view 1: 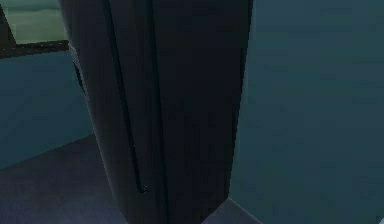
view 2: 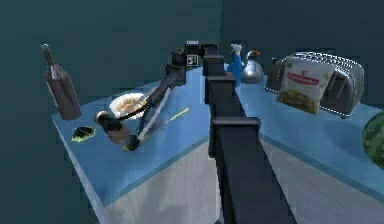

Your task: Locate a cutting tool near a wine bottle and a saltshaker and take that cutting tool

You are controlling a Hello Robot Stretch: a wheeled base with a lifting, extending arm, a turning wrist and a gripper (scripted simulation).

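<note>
A dark wine bottle (view 2: pixel 60 84) stands at the left end of a blue countertop (view 2: pixel 190 140). Beside it lies a round pale dish (view 2: pixel 128 102), with a small dark and yellow thing (view 2: pixel 82 133) near the counter's front corner. A thin yellowish sliver (view 2: pixel 178 114), possibly the cutting tool, lies on the counter by the arm. The dark arm (view 2: pixel 230 140) reaches over the counter, and its gripper (view 2: pixel 133 140) points down-left toward the dish. Objects rest on the surface at its far end, so I cannot tell whether it holds anything.
Farther along the counter stand a blue spray bottle (view 2: pixel 236 58), a kettle (view 2: pixel 253 68), a packet (view 2: pixel 297 86) and a metal toaster (view 2: pixel 335 80). A green round thing (view 2: pixel 376 138) sits at the right edge. In the forward view a tall dark cabinet (view 1: pixel 160 100) stands close, against teal walls.
</note>
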